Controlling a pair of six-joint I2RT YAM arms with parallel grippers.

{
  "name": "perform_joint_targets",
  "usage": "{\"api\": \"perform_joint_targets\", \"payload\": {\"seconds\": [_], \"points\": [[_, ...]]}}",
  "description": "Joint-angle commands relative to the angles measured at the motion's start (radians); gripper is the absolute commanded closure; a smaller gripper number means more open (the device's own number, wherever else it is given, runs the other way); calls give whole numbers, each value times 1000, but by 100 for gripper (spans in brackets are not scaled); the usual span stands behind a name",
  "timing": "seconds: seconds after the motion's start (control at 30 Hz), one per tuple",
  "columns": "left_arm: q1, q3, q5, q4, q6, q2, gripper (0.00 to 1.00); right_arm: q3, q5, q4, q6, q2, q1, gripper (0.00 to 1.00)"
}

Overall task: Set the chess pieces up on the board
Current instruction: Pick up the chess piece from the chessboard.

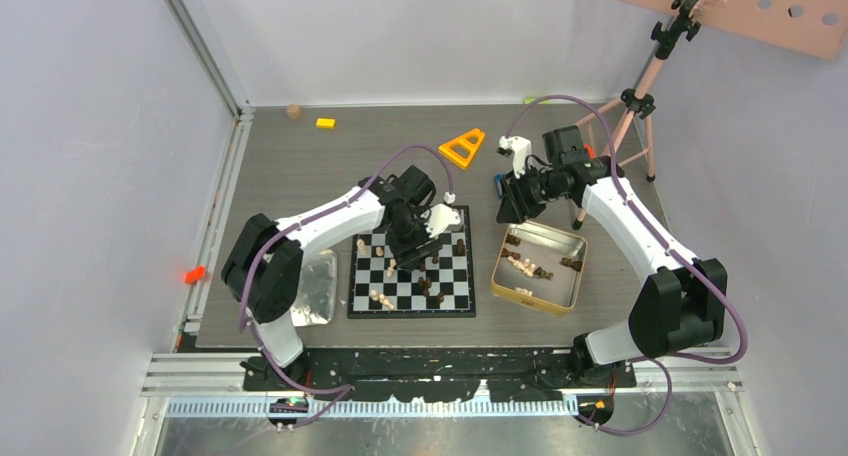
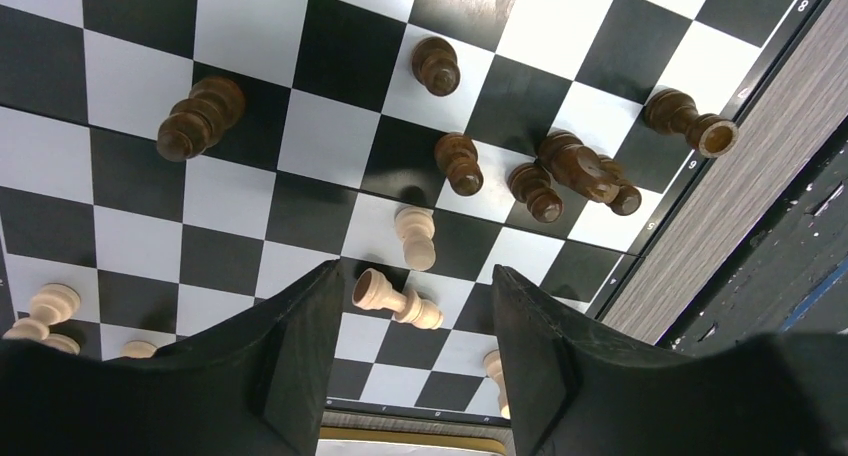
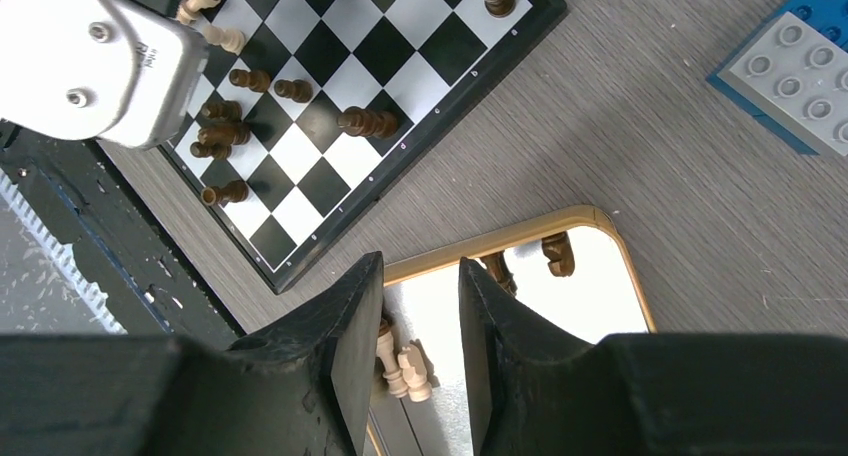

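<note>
Tan and toppled on the board, a chess piece lies between the parted jaws of the left gripper, which should next pinch and right it, while the right gripper hovers open over the tin.

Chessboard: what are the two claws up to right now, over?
Left gripper open, straddling a toppled light tan wooden rook on the black-and-white checked board. Right gripper open over the gold-rimmed square tin, pieces inside. No obstruction seen.

Gold-rimmed tin and silver tray on the table — orange triangle, yellow block behind.
</note>
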Motion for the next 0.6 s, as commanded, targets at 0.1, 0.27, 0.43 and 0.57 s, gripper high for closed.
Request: {"api": "perform_joint_targets", "payload": {"seconds": [0.1,0.27,0.43,0.57], "points": [[-1,-3,3,21,3,29,45,-1,-43,34,-15,-11,-1,61],[-2,-6,10,15,6,51,52,-3,-44,33,-15,-3,-3,62],[-2,-12,4,32,-1,52,58,-3,-44,33,-15,0,-3,62],[-2,-7,-4,46,-10,55,67,-5,-45,31,-18,2,-3,63]]}}
